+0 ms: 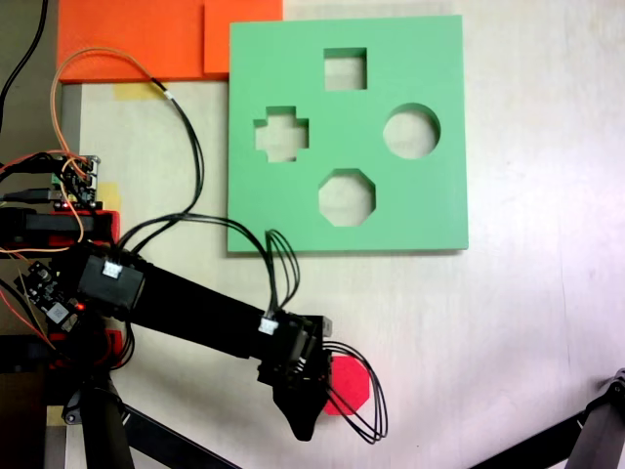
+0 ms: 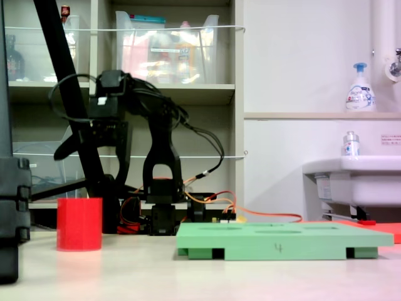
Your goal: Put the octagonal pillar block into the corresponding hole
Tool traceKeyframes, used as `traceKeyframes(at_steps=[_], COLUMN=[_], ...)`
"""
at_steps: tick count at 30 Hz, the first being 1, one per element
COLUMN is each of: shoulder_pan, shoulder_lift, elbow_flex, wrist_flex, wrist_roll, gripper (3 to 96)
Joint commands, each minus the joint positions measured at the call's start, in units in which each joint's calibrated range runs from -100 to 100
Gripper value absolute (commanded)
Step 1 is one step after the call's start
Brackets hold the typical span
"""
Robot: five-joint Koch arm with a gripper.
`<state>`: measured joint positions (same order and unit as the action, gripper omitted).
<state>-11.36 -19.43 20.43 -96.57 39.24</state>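
Observation:
The octagonal pillar block is bright red and stands on the pale table near the first exterior view's bottom edge, its left part covered by my black gripper. In the second exterior view the block stands upright at the left, and my gripper hangs a short way above it, jaws spread, holding nothing. The green foam board lies flat further up the table. The corresponding hole, the eight-sided cutout, is empty.
The board also has a square cutout, a cross cutout and a round cutout. Orange sheets lie at the top left. Loose wires and circuit boards crowd the arm's base. A tripod leg enters bottom right.

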Motion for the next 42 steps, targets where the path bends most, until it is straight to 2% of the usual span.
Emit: traceKeyframes(at_steps=[1, 19, 25, 32, 36, 42], shoulder_pan=[-0.98, -1.51, -1.32, -1.61, -1.56, 0.05], shoulder_lift=[5.46, 33.53, 34.37, 34.51, 32.69, 19.43], elbow_flex=[5.29, 17.75, 15.86, 15.66, 15.76, 15.76], wrist_flex=[-0.92, 1.77, -1.69, -3.43, -3.43, -3.43], wrist_roll=[-1.37, -2.49, -2.49, -1.37, -1.12, 1.76], gripper=[85.0, 83.7, 60.0, 40.3, 38.4, 38.3])
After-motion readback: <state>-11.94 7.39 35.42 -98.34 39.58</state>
